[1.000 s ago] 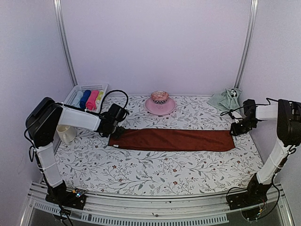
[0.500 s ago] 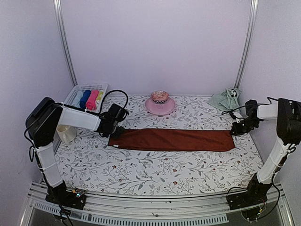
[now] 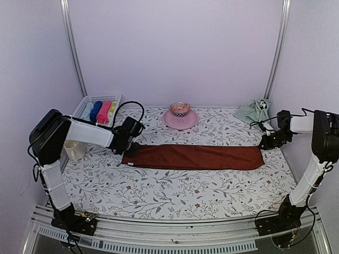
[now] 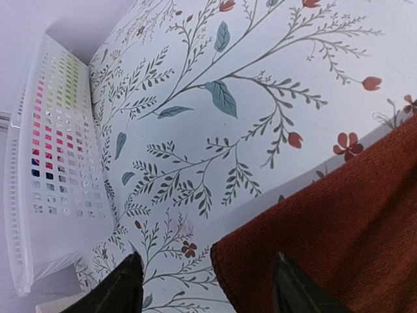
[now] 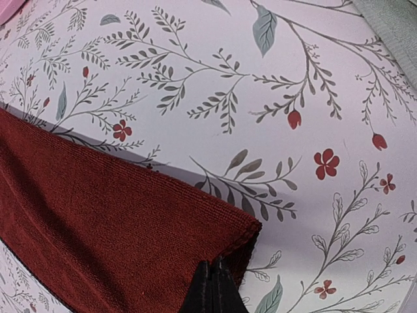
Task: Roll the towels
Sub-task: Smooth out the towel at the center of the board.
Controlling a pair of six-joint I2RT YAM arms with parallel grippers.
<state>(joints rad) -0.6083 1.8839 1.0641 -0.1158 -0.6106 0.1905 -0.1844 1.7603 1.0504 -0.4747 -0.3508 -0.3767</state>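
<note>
Wrist views show right pincer (image 5: 212, 279) pressed together at red towel (image 5: 98, 215), left pincer (image 4: 207, 264) spread.

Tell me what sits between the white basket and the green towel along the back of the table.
A pink plate with a small patterned bowl on it, with bare floral cover on either side. The top view shows it.

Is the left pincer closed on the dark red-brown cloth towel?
No, the left pincer is open, fingers wide apart astride the corner of the dark red-brown cloth towel.

Bare near cover (image 3: 175, 193); basket (image 3: 90, 99), pink dish (image 3: 180, 119) behind.
</note>
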